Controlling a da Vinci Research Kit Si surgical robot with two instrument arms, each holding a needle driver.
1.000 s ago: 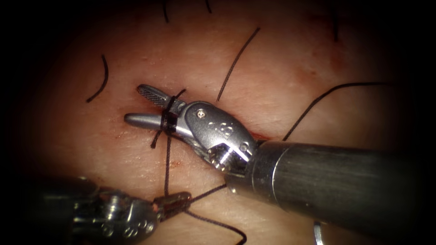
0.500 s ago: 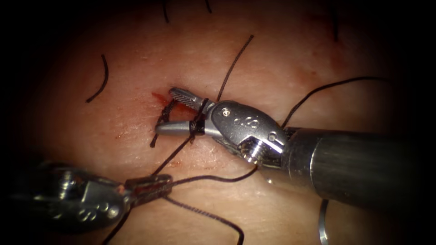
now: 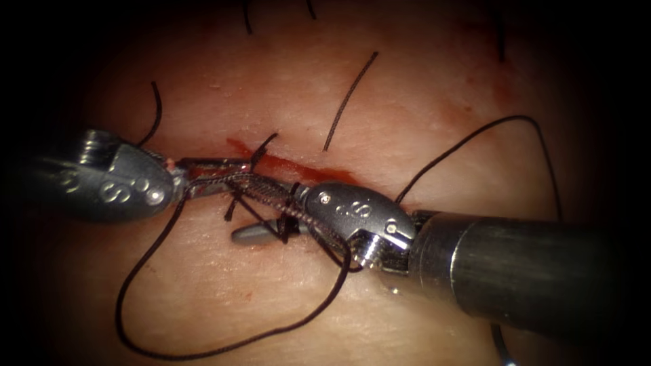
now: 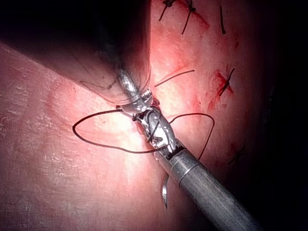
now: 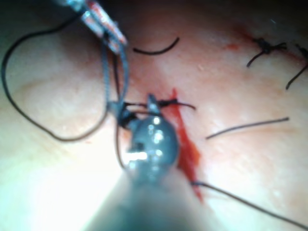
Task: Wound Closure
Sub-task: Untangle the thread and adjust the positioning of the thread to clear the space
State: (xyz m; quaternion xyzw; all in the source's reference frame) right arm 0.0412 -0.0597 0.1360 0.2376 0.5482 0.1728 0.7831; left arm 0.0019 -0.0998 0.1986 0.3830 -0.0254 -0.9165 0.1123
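Left tool [image 3: 203,175] moved up beside the cut [image 3: 285,163], clamped on thread [image 3: 203,339]; right tool [image 3: 254,213] parted, thread wound round it; needle [image 4: 164,192] lying beside right shaft

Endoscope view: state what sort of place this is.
Likely a surgical suturing practice bench. A slab of tissue bears a cut with red fluid; the left pincer holds dark thread, wound around the right pincer; the needle lies free.
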